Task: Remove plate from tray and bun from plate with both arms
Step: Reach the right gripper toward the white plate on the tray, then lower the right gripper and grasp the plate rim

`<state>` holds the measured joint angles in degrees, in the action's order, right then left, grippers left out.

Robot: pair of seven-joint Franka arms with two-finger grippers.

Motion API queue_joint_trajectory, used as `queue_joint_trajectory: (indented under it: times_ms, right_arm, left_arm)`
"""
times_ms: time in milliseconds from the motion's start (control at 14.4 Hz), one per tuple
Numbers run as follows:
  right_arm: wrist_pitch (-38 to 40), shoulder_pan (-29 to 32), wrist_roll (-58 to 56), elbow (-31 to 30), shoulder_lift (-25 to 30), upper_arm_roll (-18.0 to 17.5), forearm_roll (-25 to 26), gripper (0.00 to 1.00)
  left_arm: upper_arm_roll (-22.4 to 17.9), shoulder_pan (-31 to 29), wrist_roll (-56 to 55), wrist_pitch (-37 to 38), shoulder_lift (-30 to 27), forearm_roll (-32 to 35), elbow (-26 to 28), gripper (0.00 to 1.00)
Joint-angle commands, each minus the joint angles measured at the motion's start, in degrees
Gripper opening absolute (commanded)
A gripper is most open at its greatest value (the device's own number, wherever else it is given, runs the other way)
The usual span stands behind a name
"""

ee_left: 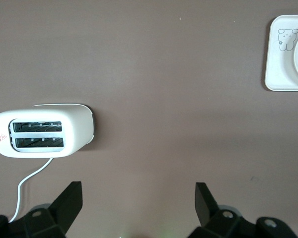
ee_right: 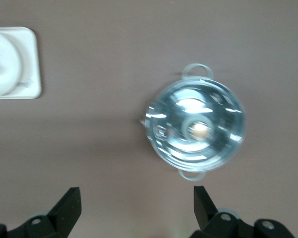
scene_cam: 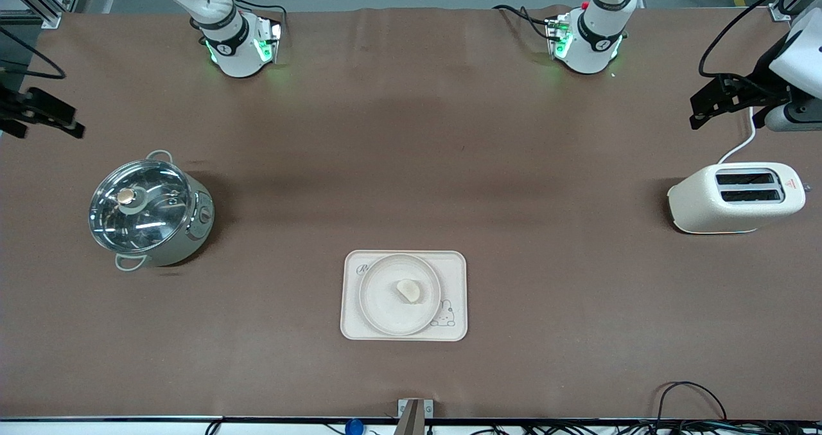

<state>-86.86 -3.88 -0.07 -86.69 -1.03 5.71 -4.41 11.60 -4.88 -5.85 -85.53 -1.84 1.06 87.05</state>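
- tray (scene_cam: 404, 329) nearest the camera; plate (scene_cam: 385, 310) on it, bun (scene_cam: 410, 291) on the plate, well apart from both pincers
- left pincer (ee_left: 136, 198) released, waiting in the air near toaster (scene_cam: 735, 197)
- right pincer (ee_right: 134, 201) released, up near lidded pot (scene_cam: 148, 210)

The bun (scene_cam: 410, 290) lies on the plate (scene_cam: 385, 306) on the tray (scene_cam: 449, 268) — toaster (scene_cam: 735, 197) under the left pincer (scene_cam: 713, 104), pot (scene_cam: 149, 210) under the right pincer (scene_cam: 45, 117).

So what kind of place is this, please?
Probably a robotics lab staged as a kitchen: two robot arms bolted to a cloth-covered table, with a toaster, lidded pot and tray.
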Motion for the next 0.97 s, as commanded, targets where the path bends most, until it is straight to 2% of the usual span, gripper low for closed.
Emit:
queue_joint_trajectory:
  times_ms: [0, 347, 694, 903]
  right_arm:
    - [-12.1, -6.8, 9.1, -5.4, -5.4, 0.0, -1.7, 1.00]
    - [-30.9, -17.7, 22.7, -3.6, -23.5, 0.0, -6.1, 1.00]
    - [-43.6, -25.0, 35.0, 6.9, -41.3, 0.0, -6.0, 1.00]
    - [-46.0, -25.4, 36.9, 12.5, -47.1, -0.7, -6.1, 0.94]
  left_arm:
    - [0.3, -0.5, 1.1, 0.6, 0.5, 0.3, -0.9, 1.00]
    - [0.3, -0.5, 1.0, 0.4, 0.9, 0.4, -0.7, 1.00]
    - [0.2, -0.7, 1.1, -0.9, 2.1, 0.3, -0.5, 1.00]
    - [0.2, -0.8, 1.0, -1.7, 2.7, 0.3, -0.3, 1.00]
